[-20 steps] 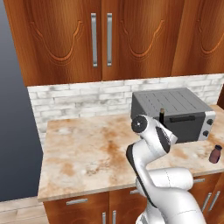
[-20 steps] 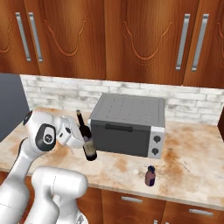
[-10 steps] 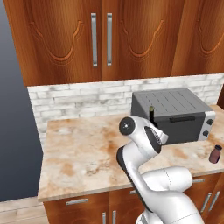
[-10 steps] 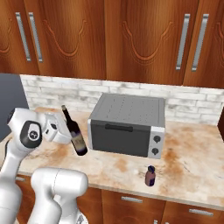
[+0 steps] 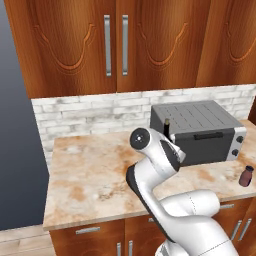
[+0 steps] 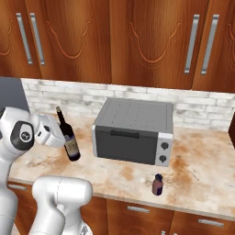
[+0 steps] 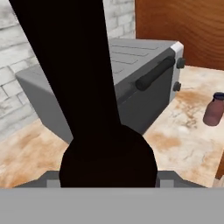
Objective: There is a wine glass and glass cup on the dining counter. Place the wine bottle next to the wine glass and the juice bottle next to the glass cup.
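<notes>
While the white arm reaches out over the marbled counter [image 6: 202, 156], its gripper [image 6: 58, 136] is clamped partway closed around the wine bottle [image 6: 69, 136], gripping it high on the dark body. In the right base view the bottle leans, its slim neck tipped toward the brick backsplash [image 6: 69, 95] and its base lifted just off the stone, to the left of the grey toaster oven [image 6: 133, 131]. From the left base view only the top of the bottle's neck [image 5: 166, 126] pokes up behind the arm's wrist, in front of the oven [image 5: 200, 131]. Seen from the hand view, the bottle [image 7: 83, 87] is a broad black shape running up from the bottom, with the oven [image 7: 144, 83] behind it.

The juice bottle [image 6: 157, 184] stands upright on the counter, well apart from the gripper, in front of the oven's right end and near the counter's front edge. It shows too at the right of the left base view [image 5: 245, 176] and at the right of the hand view [image 7: 214, 109]. Wooden wall cabinets [image 6: 137, 41] hang above the backsplash.
</notes>
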